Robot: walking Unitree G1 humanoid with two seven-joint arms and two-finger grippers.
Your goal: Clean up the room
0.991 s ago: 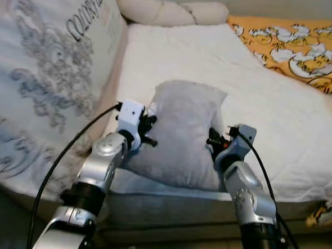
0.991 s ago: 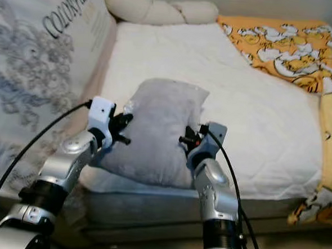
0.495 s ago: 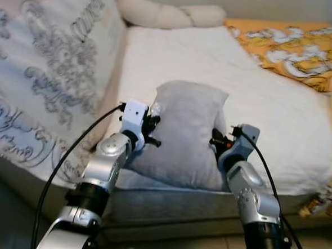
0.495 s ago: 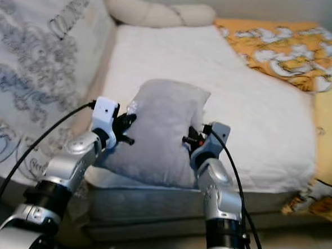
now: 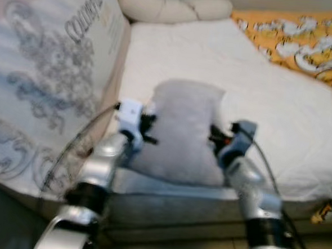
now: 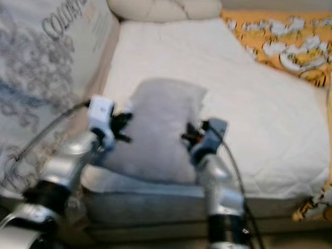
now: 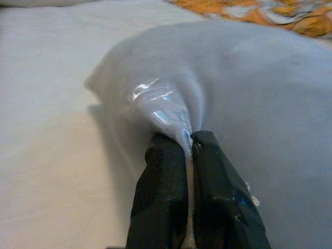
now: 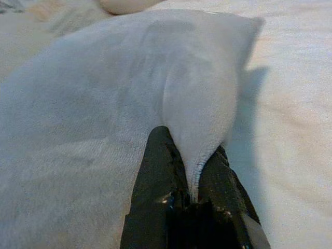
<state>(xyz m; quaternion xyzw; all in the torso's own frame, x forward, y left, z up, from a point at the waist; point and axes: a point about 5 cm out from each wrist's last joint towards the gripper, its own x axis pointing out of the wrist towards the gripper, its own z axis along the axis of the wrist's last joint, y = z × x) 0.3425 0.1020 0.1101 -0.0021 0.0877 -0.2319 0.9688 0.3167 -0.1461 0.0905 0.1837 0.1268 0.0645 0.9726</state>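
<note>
Clearly, the left claw (image 7: 188, 150) and right claw (image 8: 194, 179) each clamp only a thin fold of the grey pillow (image 5: 185, 131). Such shallow pinches could slip if the pillow is lifted off the bed (image 5: 279, 114) quickly.

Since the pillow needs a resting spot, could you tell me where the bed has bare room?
Open white mattress lies between the grey pillow, the cream bolster and the orange patterned blanket. It is crowded along the printed white bedding, and where the left gripper and right gripper pinch the pillow.

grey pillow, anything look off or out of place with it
The grey pillow sits at the foot edge of the white mattress, away from the cream pillows at the head. The left gripper and right gripper pinch its two sides, bunching the fabric.
</note>
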